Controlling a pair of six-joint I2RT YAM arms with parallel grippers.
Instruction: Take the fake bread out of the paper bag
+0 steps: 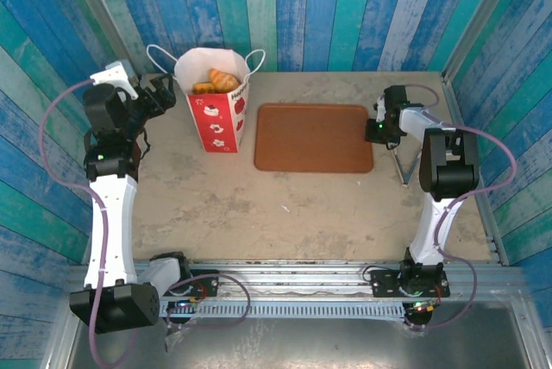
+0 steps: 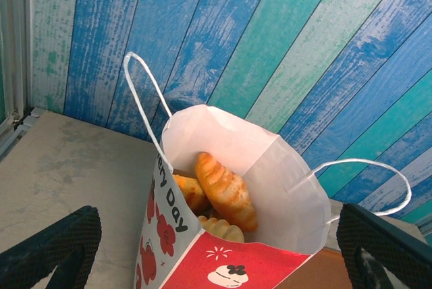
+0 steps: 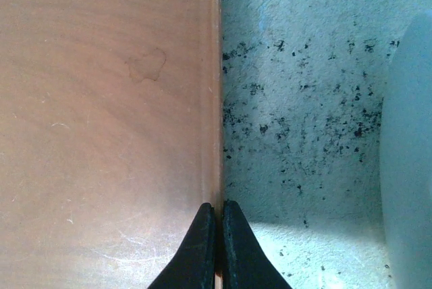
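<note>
Walls of blue and teal painted planks point(image 1: 345, 7) close in a beige, mottled tabletop point(image 1: 259, 205). On it stand one paper bag point(image 1: 220, 119) at the back left and one flat brown tray point(image 1: 312, 138) just right of it, not touching, with bare table between them.

The bag is upright and its mouth is open, with two thin white loop handles. The fake bread point(image 1: 222, 80) is inside it. The left wrist view shows three pieces: a golden ridged croissant point(image 2: 226, 191) on top, an orange-brown piece point(image 2: 191, 193) behind it and a paler ridged one point(image 2: 219, 229) below. The bag's front panel hides anything deeper, so the full count cannot be told.

There are two arms. The left gripper point(image 1: 166, 95) is just beside the bag's left side. Its jaws are spread wide and hold nothing, and its two black fingers point(image 2: 54, 248) are cut off at the bottom corners of the wrist view.

The right gripper point(image 3: 216, 209) has its fingers closed on the tray's right edge, pinching it between the tips. A pale blurred shape point(image 3: 408, 154) at that view's right border is too soft to identify.
</note>
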